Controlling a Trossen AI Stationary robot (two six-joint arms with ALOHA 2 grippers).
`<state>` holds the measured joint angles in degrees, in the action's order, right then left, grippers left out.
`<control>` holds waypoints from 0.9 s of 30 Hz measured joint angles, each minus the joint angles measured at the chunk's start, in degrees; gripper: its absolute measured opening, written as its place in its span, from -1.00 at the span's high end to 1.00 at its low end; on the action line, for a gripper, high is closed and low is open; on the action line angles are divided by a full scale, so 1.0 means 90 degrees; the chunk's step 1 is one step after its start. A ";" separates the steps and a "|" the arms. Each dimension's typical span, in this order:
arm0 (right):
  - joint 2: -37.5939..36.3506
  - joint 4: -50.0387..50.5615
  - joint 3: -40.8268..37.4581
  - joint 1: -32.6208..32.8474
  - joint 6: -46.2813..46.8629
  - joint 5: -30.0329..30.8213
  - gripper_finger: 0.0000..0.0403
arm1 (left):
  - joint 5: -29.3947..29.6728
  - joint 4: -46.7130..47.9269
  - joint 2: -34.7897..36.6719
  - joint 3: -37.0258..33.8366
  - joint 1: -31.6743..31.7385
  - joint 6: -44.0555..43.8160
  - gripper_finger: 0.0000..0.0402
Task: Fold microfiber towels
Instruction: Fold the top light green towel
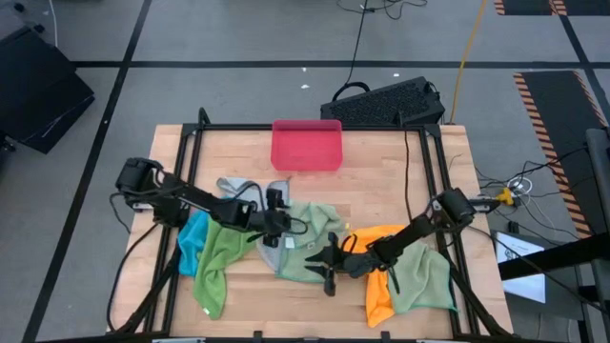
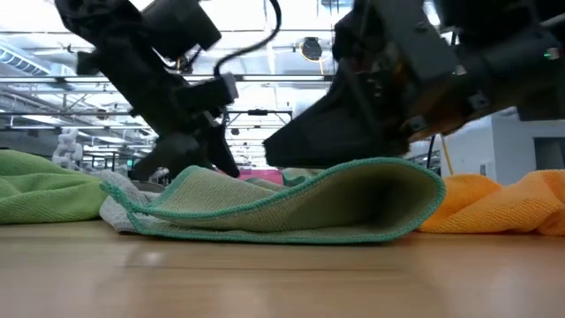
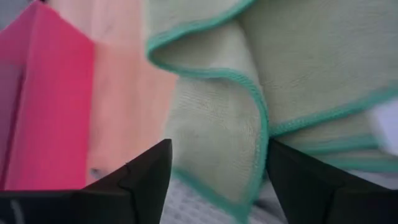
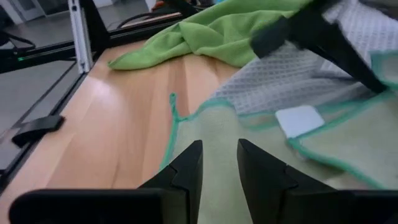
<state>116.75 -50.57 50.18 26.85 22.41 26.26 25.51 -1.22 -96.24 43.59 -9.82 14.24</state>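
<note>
A pale green towel with a teal hem [image 1: 310, 233] lies mid-table, folded over on itself [image 2: 291, 208], on a light grey towel [image 4: 280, 81]. My left gripper [image 1: 284, 223] is open, low at the towel's left side; a hemmed fold of it [image 3: 249, 124] stands between the fingers. My right gripper [image 1: 326, 261] is open by a narrow gap, low over the towel's near right part [image 4: 214, 124]. A bright green towel [image 1: 214, 262] and a blue one [image 1: 193, 232] lie to the left. An orange towel [image 1: 381, 281] and another pale green one [image 1: 424, 276] lie under my right arm. My left gripper has the towel's hemmed fold [image 3: 258, 143] between its open fingers; I cannot tell whether they touch it. My right gripper's fingers [image 4: 186, 165] reach out over the towel's flat surface; I cannot tell whether they touch it.
A rigid pink tray [image 1: 307, 145] stands at the table's far middle. A black frame [image 1: 191, 143] runs along the table's sides. A white label [image 4: 298, 119] shows on the pale green towel. Bare wood [image 1: 257, 305] lies along the near edge.
</note>
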 joint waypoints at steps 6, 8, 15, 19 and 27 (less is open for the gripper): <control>0.0024 0.0163 0.0031 -0.0242 -0.0105 -0.0416 0.55 | 0.0016 -0.0131 -0.0074 0.0000 0.0416 0.0281 0.17; 0.0093 0.0183 0.0031 -0.0283 -0.0096 -0.0446 0.56 | -0.0040 -0.0190 -0.0073 0.0003 0.0502 0.0429 0.43; 0.0560 0.0122 0.0118 -0.0316 0.0115 -0.0744 0.66 | -0.0832 -0.0113 -0.0049 0.0353 0.0944 0.0489 0.91; 0.0751 0.0100 0.0230 -0.0314 0.0133 -0.0943 0.75 | -0.0860 -0.0001 -0.0037 0.0533 0.1390 0.0397 0.94; 0.0772 0.0067 0.0227 -0.0311 0.0344 -0.0972 0.86 | -0.1556 0.0176 -0.0040 0.0537 0.1975 -0.0308 0.75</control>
<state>123.70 -49.96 52.23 24.05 25.51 17.52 11.51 0.36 -96.60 48.42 7.95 11.48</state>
